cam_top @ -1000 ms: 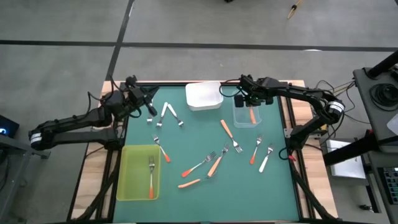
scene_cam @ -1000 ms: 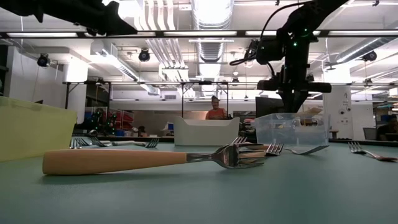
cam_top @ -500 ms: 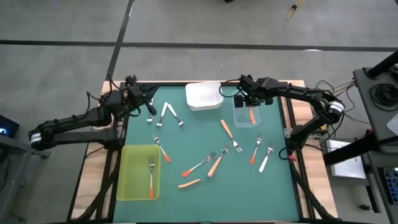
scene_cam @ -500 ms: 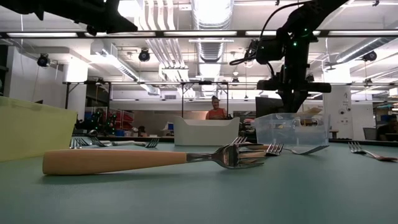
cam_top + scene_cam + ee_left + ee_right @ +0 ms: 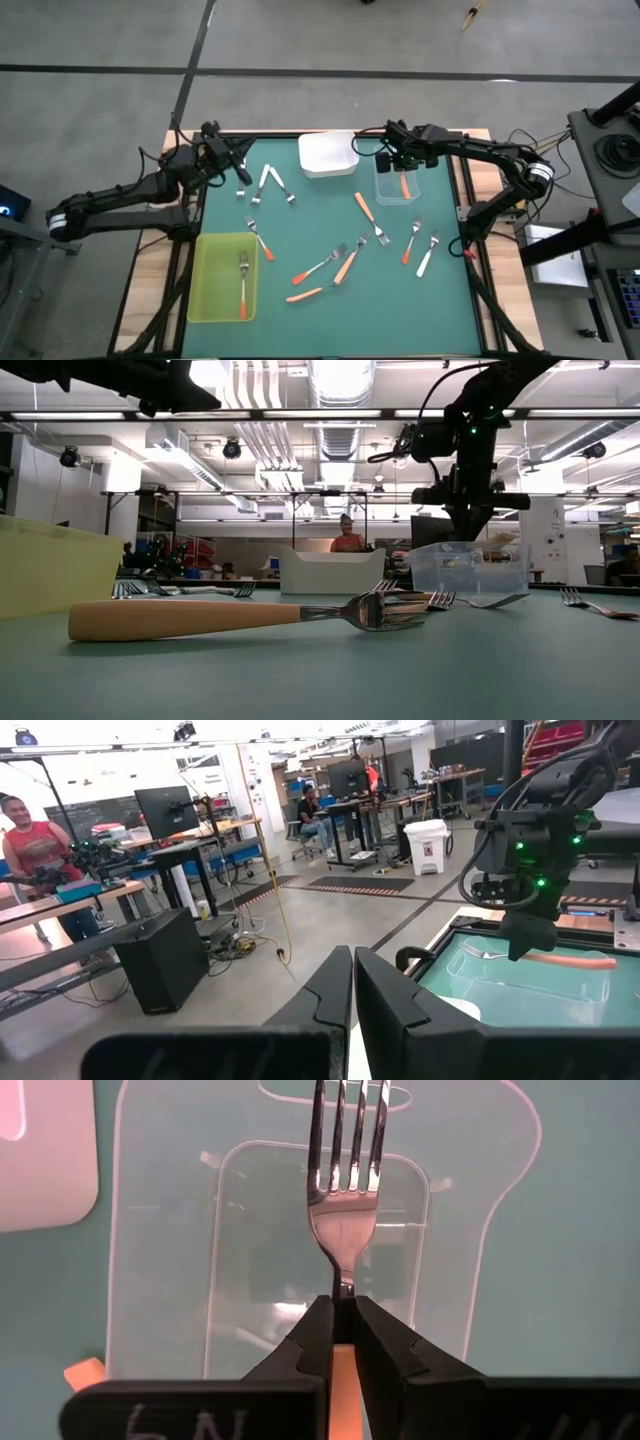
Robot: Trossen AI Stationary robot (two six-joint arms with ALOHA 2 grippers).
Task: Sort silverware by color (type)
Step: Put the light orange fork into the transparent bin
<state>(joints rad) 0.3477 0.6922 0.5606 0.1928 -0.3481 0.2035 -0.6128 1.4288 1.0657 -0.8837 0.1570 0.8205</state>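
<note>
My right gripper (image 5: 400, 164) hangs over the clear tray (image 5: 400, 190) at the table's far right, shut on an orange-handled fork (image 5: 346, 1190). My left gripper (image 5: 242, 168) is shut on nothing; it points level above the far left corner. Loose forks lie flat on the green mat: white-handled ones (image 5: 268, 180) at the far left, and orange ones (image 5: 345, 264) and a white one (image 5: 428, 258) in the middle and at the right. One red-orange fork (image 5: 243, 285) lies in the yellow-green tray (image 5: 215, 300). My right gripper pinches the fork's neck (image 5: 345, 1286) between its two fingers, where the metal meets the handle. The fingers come steeply from above and lie across the fork. The fork is about level over the clear tray, its tines toward the far edge and its handle (image 5: 570, 959) toward the near edge.
A white tray (image 5: 328, 153) stands at the far middle, next to the clear tray. A light orange fork (image 5: 200, 618) lies close to the low camera. People work at desks in the room beyond the table.
</note>
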